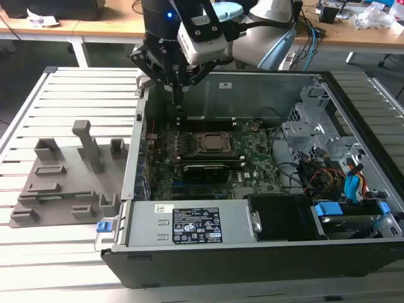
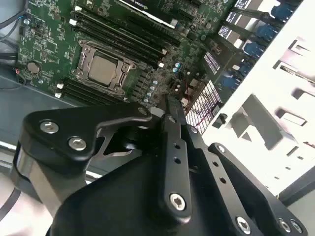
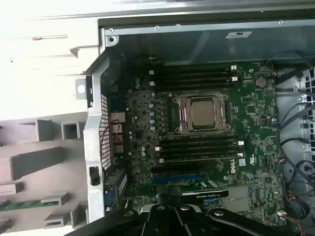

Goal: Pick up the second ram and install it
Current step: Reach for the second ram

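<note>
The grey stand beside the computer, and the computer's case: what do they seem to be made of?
The grey stand looks like matte plastic: uniform dull grey, blocky moulded or printed shapes. The case looks like bare sheet metal: thin folded walls, faint sheen.

1. My gripper [image 1: 178, 98] hangs pointing down over the far corner of the open computer case [image 1: 265, 95], on the exterior view's left, well above the motherboard [image 1: 255, 148].
2. The CPU socket [image 1: 211, 144] sits near the board's middle, nearer the camera than my gripper.
3. A black-covered card [image 1: 205, 170] lies just beside the socket, on its near side.
4. A metal cover [image 1: 142, 221] with a white label spans the case's near edge.
5. Blue and red cables [image 1: 353, 186] bunch at the case's end on the exterior view's right.
6. A grey fixture [image 1: 63, 189] with upright posts rests on the slatted table [image 1: 76, 95] beside the case, well apart from my gripper.
</note>
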Available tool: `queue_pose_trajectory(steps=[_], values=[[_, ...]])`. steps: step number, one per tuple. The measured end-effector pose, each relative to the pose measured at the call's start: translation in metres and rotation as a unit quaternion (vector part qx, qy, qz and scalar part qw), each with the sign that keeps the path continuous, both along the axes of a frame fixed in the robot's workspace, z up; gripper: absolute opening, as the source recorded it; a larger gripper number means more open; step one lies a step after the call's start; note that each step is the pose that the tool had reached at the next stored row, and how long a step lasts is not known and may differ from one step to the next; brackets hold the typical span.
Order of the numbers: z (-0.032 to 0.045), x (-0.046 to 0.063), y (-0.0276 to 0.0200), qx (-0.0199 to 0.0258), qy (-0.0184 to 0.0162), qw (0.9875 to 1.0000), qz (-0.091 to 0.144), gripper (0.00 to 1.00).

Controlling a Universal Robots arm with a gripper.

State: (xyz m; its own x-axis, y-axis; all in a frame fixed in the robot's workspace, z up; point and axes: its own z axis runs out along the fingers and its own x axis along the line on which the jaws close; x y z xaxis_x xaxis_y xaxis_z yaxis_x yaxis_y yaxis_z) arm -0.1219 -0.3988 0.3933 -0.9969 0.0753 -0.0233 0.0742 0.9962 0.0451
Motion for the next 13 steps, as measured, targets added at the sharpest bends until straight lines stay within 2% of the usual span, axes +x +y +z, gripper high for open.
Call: queue_pose_trajectory(steps=[3,5,9,13], values=[[0.0001,-0.004,0.0000,-0.0001,0.0000,1.0000,0.000,0.11],[0.0000,-0.016,0.0000,0.0000,0.0000,1.0000,0.000,0.11],[0.0000,-0.027,0.0000,0.0000,0.0000,1.0000,0.000,0.11],[0.0000,-0.051,0.0000,0.0000,-0.0001,1.0000,0.000,0.11]])
